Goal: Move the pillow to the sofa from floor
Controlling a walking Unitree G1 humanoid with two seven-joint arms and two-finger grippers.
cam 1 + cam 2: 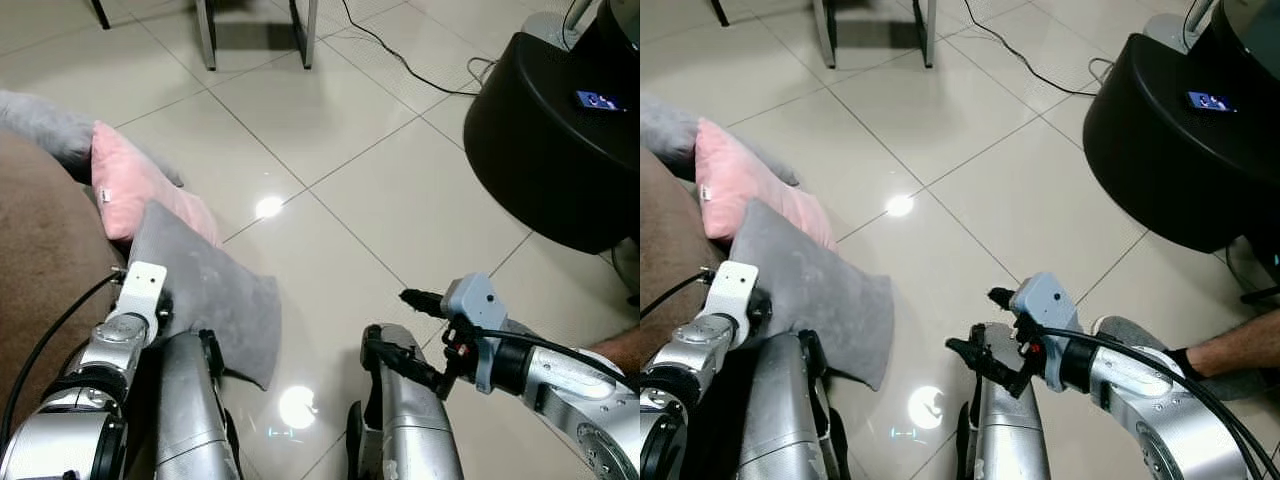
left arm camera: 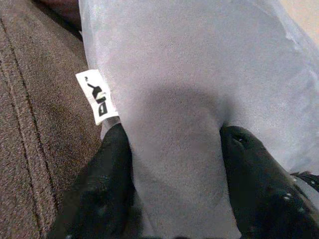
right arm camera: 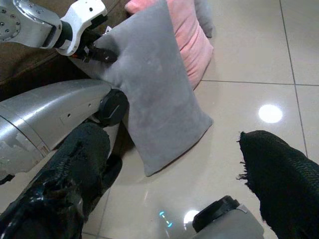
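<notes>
The grey velvety pillow point(image 1: 205, 290), rectangular with a white tag, hung pinched at one edge in the left tool point(image 2: 172, 174) beside the brown sofa point(image 1: 40, 260), while the right tool point(image 3: 169, 194) stood wide.

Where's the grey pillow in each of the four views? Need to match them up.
Left eye view: grey pillow lower left, beside the brown sofa.
Right eye view: lower left.
Left wrist view: pillow close up, pinched between the left gripper fingers.
Right wrist view: upper middle, one corner on the floor.
Shared landmark: the pink pillow behind it, seen in both eye views and the right wrist view.
</notes>
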